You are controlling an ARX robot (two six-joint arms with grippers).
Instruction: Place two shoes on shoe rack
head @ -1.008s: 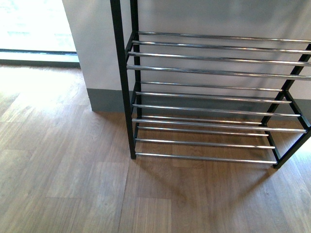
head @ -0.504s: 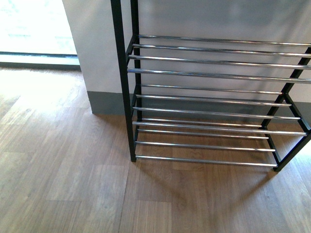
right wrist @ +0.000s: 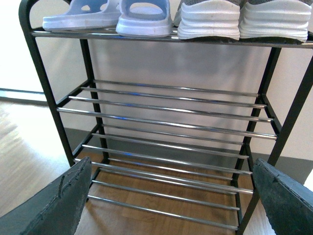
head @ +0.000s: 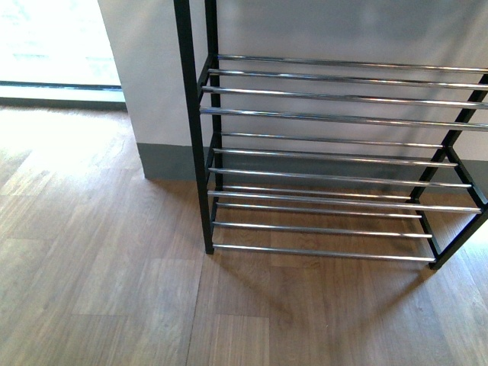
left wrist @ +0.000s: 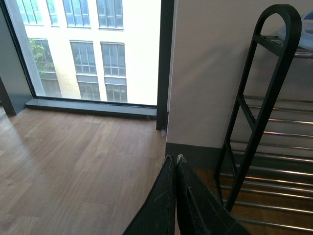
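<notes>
Shoe rack [head: 335, 152] of black posts and chrome rods, standing on wood floor [head: 99, 290] against a pale wall [head: 152, 69]; front view shows only its lower tiers, all bare, with no arm in sight.

Seen from the right wrist: same rack [right wrist: 166, 122] straight ahead, top shelf carrying two grey sneakers [right wrist: 242, 18] with thick white soles, side by side and touching, at the end of the shelf nearer the right-hand post (only heels and soles visible, uppers cut off by the frame edge). Beside them on the same shelf, toward the other post, a pair of pale blue slides [right wrist: 110, 17]. Three rod tiers below, all bare.

Right gripper [right wrist: 171, 196] spread wide, dark fingers [right wrist: 58, 205] at opposite edges of the picture, nothing between them, nothing touched, rack's lower tiers visible through the gap.

Seen from the left wrist: left gripper [left wrist: 174, 161] pressed together, fingertips [left wrist: 168, 161] meeting with barely a slit between, nothing gripped. Beyond it, the rack's arched black end frame [left wrist: 264, 98] off to one side, wall corner with grey skirting [left wrist: 190, 154] straight ahead, and a large window [left wrist: 93, 49] showing a building outside. Gripper clear of the rack, not in contact with floor or wall.
</notes>
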